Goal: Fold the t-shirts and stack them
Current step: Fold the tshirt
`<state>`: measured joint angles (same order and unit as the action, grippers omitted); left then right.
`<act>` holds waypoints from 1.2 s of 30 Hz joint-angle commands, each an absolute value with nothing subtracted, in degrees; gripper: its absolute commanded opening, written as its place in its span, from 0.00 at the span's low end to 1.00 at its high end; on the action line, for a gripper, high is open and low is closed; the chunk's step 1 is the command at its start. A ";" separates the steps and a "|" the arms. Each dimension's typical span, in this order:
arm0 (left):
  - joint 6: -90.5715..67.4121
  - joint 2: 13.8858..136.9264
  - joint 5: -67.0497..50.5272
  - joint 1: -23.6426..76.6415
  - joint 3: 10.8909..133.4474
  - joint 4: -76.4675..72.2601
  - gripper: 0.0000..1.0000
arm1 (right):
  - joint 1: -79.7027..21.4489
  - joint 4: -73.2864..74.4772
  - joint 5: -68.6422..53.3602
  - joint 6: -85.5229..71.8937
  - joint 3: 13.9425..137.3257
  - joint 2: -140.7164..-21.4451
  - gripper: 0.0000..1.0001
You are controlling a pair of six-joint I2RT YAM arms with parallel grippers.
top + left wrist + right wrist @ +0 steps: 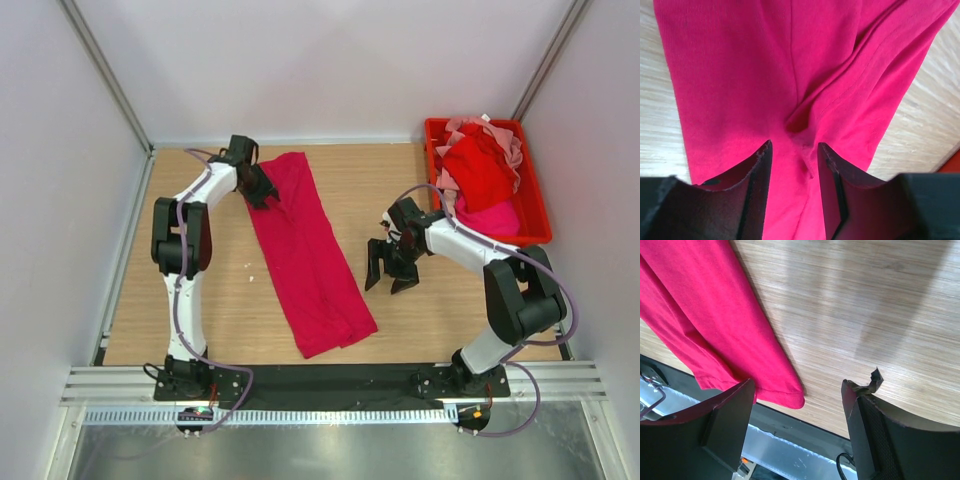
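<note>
Crimson t-shirt (pixel 305 250), long strip, lay aslant on tabletop (pixel 430 310); left gripper (pixel 794 150) jaws stood part-open astride its far-end pucker, right gripper (pixel 390 272) jaws released, empty, beside its near half; halving would likely want all layers pinched squarely.

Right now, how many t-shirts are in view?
4: crimson-magenta cloth shirt folded lengthwise on the wooden table; red shirt, pale pink shirt and bright pink shirt heaped in the red plastic bin, where more may hide.
</note>
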<state>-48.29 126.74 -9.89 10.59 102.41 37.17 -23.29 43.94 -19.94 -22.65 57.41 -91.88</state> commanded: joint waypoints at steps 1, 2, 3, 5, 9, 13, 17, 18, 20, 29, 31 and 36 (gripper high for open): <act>-50.18 127.44 -8.79 10.64 105.99 36.74 0.41 | -23.29 43.86 -18.81 -22.94 57.39 -90.35 0.77; -50.27 127.70 -8.79 10.72 106.34 36.83 0.41 | -23.38 43.86 -18.63 -22.85 57.48 -90.44 0.78; -50.27 128.14 -8.62 10.72 106.43 36.83 0.40 | -23.20 43.86 -18.63 -22.85 57.48 -90.61 0.77; -50.27 128.32 -8.61 10.72 106.70 36.83 0.37 | -23.12 43.77 -18.63 -22.59 57.39 -90.70 0.77; -50.27 129.20 -8.79 10.72 107.84 36.83 0.34 | -23.03 43.86 -18.72 -22.15 57.65 -91.32 0.77; -50.27 130.16 -9.57 10.90 108.89 36.83 0.24 | -22.94 44.12 -18.46 -21.53 58.01 -92.19 0.77; -49.05 130.35 -10.28 11.68 110.48 37.09 0.06 | -22.59 44.38 -18.19 -20.74 58.45 -92.98 0.77; -48.52 130.08 -10.02 12.04 110.65 37.09 0.06 | -22.50 44.47 -18.19 -20.66 58.36 -92.99 0.77; -46.94 129.20 -8.62 12.91 111.27 37.18 0.05 | -22.41 44.21 -18.19 -20.65 58.45 -93.25 0.77; -44.12 128.32 -7.82 17.57 111.97 38.14 0.06 | -22.06 43.86 -18.54 -20.57 58.36 -94.22 0.77; -43.51 128.84 -8.09 18.02 112.06 38.23 0.07 | -21.89 43.86 -18.54 -20.57 58.36 -94.22 0.76; -41.93 130.43 -8.26 19.60 113.38 38.67 0.10 | -21.80 43.86 -18.54 -20.48 57.83 -94.13 0.76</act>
